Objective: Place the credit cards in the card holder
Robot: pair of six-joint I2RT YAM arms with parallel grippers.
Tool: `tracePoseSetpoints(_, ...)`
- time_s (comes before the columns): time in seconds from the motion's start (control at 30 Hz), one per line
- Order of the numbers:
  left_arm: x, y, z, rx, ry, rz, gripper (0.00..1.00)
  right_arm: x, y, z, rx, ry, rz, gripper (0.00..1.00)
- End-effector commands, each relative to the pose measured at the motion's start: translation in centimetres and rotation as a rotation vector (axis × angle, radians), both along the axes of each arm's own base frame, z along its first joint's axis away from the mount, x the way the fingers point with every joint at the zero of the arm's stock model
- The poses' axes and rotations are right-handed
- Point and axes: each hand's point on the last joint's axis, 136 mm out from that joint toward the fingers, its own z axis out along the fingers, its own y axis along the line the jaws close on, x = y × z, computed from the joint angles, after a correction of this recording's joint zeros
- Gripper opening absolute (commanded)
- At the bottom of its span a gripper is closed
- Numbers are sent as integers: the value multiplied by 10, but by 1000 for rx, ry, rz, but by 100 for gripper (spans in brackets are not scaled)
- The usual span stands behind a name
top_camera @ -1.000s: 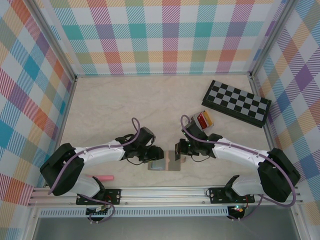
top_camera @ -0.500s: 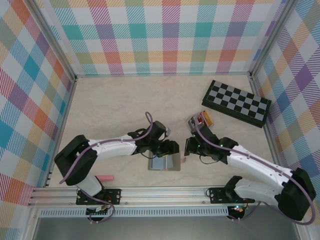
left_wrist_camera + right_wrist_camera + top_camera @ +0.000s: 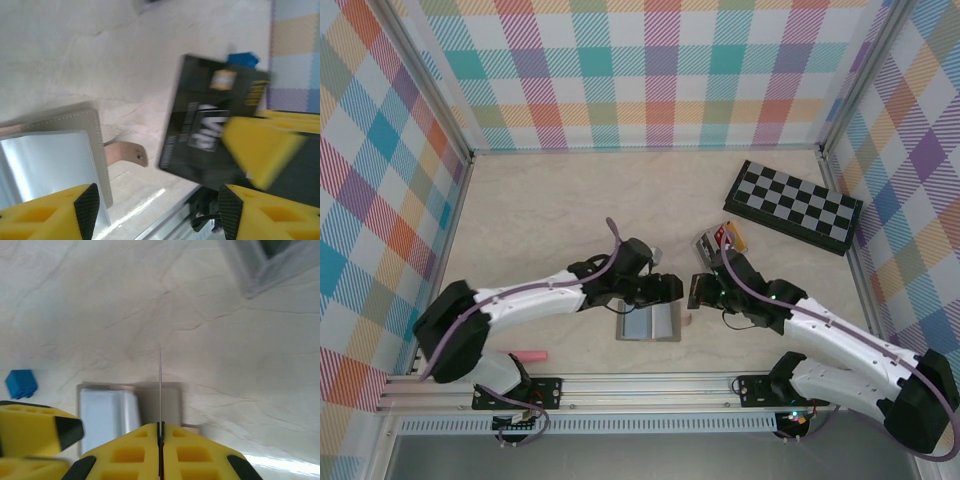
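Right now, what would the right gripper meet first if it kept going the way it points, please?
Probably the bare table top just beyond the open card holder, struck first by the black card the right gripper holds; depth unclear.

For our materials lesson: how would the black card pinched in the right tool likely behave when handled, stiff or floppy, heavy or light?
Probably stiff: the black card stands unsupported from the right tool as a straight, unbent line edge-on. Likely light, being so thin. Laid flat, that thinness could make it hard to lift.
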Motion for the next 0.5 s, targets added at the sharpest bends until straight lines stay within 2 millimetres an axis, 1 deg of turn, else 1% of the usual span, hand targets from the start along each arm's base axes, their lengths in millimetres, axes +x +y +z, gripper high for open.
tracePoseSetpoints(0.0, 6, 47, -11, 119, -29, 110, 67, -1, 40, 13, 144, -11, 129, 8)
tracePoseSetpoints(0.03, 4, 60, -17, 155, -13, 131, 67, -2, 49, 14, 168, -5, 153, 7)
tracePoseSetpoints(0.13, 6, 93, -32, 206, 30, 219, 67, -5, 70, 14, 198, 11, 209, 7)
tracePoseSetpoints(0.17, 6, 101, -37, 209, 45, 245, 67, -7, 76, 12, 204, 22, 226, 7)
tracePoseSetpoints(0.23, 4, 115, -46, 196, 86, 293, 68, -11, 88, 1, 210, 58, 250, 6)
tracePoseSetpoints(0.3, 2, 121, -53, 166, 114, 313, 69, -14, 94, -12, 227, 88, 247, 6)
tracePoseSetpoints(0.37, -1, 122, -57, 145, 138, 314, 69, -16, 98, -23, 255, 106, 254, 7)
tracePoseSetpoints(0.47, -1, 117, -61, 126, 144, 291, 70, -19, 100, -35, 258, 120, 266, 7)
